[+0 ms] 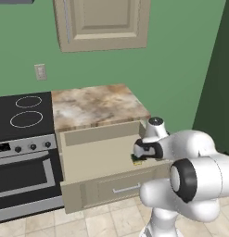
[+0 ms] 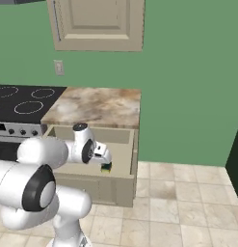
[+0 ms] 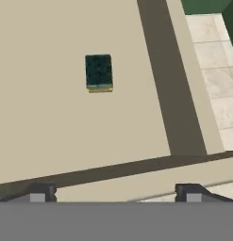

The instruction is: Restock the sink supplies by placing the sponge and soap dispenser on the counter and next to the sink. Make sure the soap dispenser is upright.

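The sponge (image 3: 99,72), a small block with a dark green top over yellow, lies flat on the floor of an open tan drawer (image 3: 170,94). The drawer sits under the beige marbled counter (image 1: 97,106). My gripper (image 3: 113,190) hangs open above the drawer, short of the sponge and apart from it, with nothing between its fingers. From the base cameras the sponge (image 2: 106,168) peeks out just under my hand, near the drawer's right front corner. The soap dispenser and the sink are out of view.
A black glass stovetop (image 1: 23,115) with an oven below adjoins the counter on the left. A closed wall cabinet (image 1: 102,23) hangs above the counter. The drawer front (image 1: 113,187) juts out over the tiled floor (image 2: 188,193).
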Motion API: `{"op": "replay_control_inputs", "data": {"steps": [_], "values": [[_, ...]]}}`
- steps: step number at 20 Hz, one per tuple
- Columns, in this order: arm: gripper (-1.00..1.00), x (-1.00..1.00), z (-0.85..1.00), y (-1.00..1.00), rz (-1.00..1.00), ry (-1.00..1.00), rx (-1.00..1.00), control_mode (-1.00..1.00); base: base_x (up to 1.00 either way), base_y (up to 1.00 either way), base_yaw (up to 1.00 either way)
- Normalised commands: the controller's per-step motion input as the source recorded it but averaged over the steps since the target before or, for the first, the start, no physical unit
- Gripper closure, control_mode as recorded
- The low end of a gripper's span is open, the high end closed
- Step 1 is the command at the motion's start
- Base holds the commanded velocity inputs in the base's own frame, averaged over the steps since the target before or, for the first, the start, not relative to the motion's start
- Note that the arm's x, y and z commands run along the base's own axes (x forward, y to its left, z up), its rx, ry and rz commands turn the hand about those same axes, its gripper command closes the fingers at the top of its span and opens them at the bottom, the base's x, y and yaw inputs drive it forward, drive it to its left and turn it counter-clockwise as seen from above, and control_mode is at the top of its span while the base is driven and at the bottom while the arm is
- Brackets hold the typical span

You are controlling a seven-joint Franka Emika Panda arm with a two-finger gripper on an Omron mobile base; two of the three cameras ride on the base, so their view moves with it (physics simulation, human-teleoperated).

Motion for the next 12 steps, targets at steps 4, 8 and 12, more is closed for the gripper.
{"op": "replay_control_inputs", "data": {"steps": [4,8,12], "values": [[-1.0,0.42,-0.35,0.0,0.0,0.01,0.0,-1.0,0.0,0.0,0.0],[-1.0,0.34,-0.3,0.0,0.0,0.05,0.0,-1.0,0.0,0.0,0.0],[-1.0,0.38,-0.17,0.0,0.0,0.09,0.0,-1.0,0.0,0.0,0.0]]}}
